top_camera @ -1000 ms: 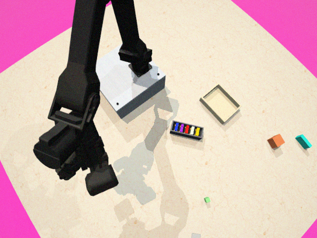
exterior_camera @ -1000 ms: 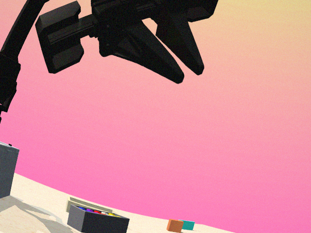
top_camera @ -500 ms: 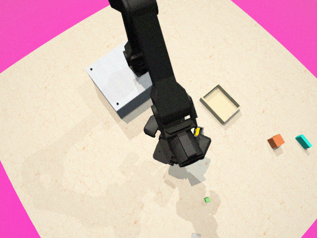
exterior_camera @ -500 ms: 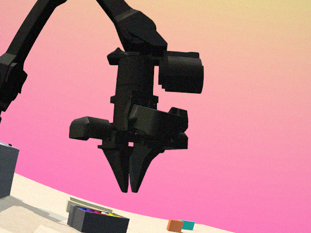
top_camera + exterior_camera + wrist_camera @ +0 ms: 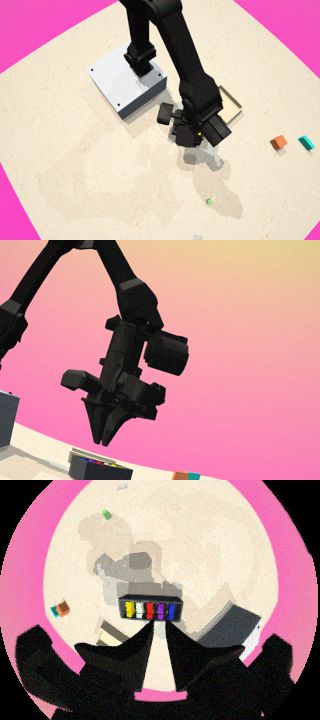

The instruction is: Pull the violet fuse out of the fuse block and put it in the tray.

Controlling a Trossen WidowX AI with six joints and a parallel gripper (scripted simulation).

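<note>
The violet fuse (image 5: 160, 611) stands upright in the dark fuse block (image 5: 151, 610), second from one end of a row with blue, red, white and yellow neighbours. The block rests on a pale beige marbled table (image 5: 77, 167) ringed by magenta. The cream tray (image 5: 233, 105) lies just beside the block, nothing visible inside. Above the block hangs the gripper (image 5: 101, 442), fingers nearly together, clenched on nothing.
</note>
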